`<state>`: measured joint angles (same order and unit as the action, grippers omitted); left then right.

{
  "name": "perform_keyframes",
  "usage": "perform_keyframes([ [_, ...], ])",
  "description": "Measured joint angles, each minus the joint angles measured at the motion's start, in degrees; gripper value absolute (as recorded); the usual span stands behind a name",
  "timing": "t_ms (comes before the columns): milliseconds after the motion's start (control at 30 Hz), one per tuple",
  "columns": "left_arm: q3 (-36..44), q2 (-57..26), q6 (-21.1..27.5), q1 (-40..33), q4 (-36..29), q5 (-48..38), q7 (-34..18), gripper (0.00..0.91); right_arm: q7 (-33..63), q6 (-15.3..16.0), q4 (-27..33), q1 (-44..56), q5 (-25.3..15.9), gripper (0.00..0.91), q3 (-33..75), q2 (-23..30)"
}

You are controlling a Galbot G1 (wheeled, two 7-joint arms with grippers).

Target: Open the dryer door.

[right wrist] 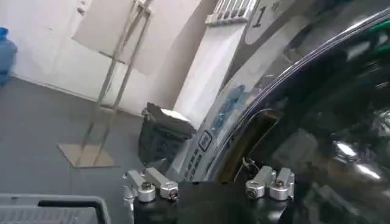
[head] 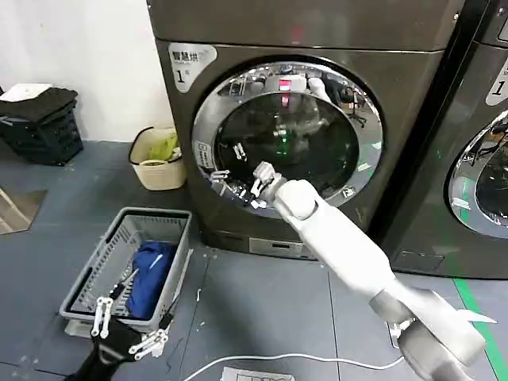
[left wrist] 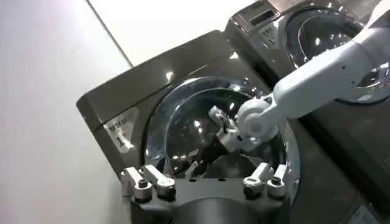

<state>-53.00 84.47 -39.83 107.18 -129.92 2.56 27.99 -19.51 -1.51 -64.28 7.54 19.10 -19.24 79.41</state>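
Note:
The dryer door (head: 286,147) is a round porthole with a wide chrome ring around dark glass, on the front of the grey machine marked 1. My right arm reaches up from the lower right. Its right gripper (head: 255,187) is open at the door's lower left, close to the chrome ring. In the right wrist view the right gripper (right wrist: 210,182) faces the ring's edge and a dark recess (right wrist: 253,134) beside the glass (right wrist: 323,122), with nothing between the fingers. My left gripper (head: 127,329) hangs open low on the left above the basket. Its wrist view shows the door (left wrist: 183,128) with the right gripper (left wrist: 210,143) against it.
A grey laundry basket (head: 99,266) holding a blue garment stands on the floor at the lower left. A cream bin (head: 157,165) and a black crate (head: 44,123) sit by the wall. A second machine (head: 484,159) stands to the right. A white cable (head: 270,361) lies on the floor.

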Motion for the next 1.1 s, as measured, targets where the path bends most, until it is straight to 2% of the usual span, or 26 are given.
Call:
perform_keyframes([
  [467, 0.0, 0.1, -0.1, -0.1, 0.1, 0.0, 0.0, 0.907, -9.1, -6.3, 1.0, -0.5, 2.9, 0.907, -1.3, -0.8],
  [600, 0.0, 0.0, 0.0, -0.3, 0.4, 0.0, 0.0, 0.907, -10.9, -6.8, -0.1, 0.1, 4.2, 0.907, -1.7, -1.7],
  [933, -2.5, -2.4, 3.8, -3.6, 3.0, -3.9, 0.3, 0.907, -15.6, -6.9, -6.7, 1.6, 9.9, 0.907, -3.6, -6.7],
  [1100, -4.8, -5.5, 6.7, -7.5, 6.4, -8.1, 0.9, 0.907, -18.2, -8.4, -11.0, 2.6, 12.5, 0.907, -4.2, -10.5],
])
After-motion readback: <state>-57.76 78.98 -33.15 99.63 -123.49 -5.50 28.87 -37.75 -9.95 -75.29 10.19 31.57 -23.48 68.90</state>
